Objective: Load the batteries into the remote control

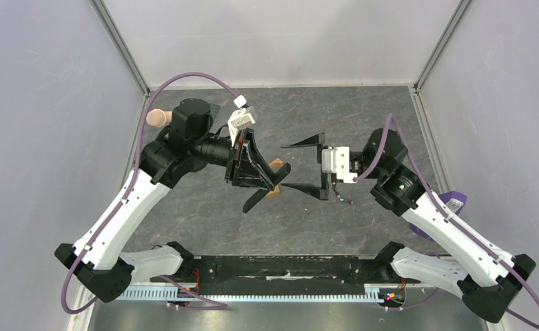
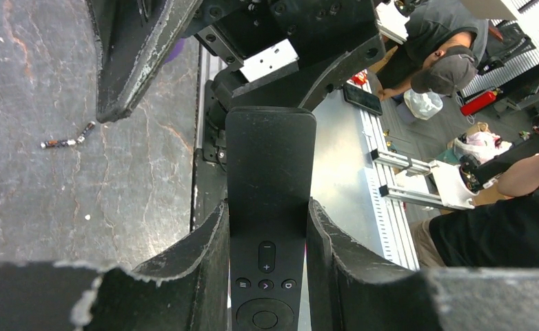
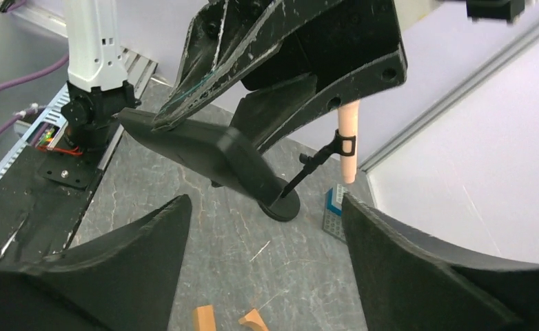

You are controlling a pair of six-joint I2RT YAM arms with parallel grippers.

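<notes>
My left gripper [image 1: 263, 181] is shut on the remote control [image 2: 270, 179], a slim black bar, and holds it above the table. The fingers [image 2: 184, 262] clamp its long sides just above the buttons. In the right wrist view the remote [image 3: 205, 155] shows its plain back and sticks out of the left gripper, tilted down toward me. My right gripper [image 1: 284, 165] is wide open and empty, facing the remote's free end a short way off; its fingers [image 3: 143, 255] frame bare table. I see no battery clearly. A small thin dark-and-silver piece [image 2: 67, 138] lies on the table.
Two orange blocks [image 3: 203, 318] lie below the right gripper. A black round stand with a thin stem [image 3: 280, 207], a blue-grey stud plate [image 3: 336, 210] and a peach cylinder [image 3: 348, 141] stand toward the far left corner. A purple object [image 1: 453, 203] lies at the right edge.
</notes>
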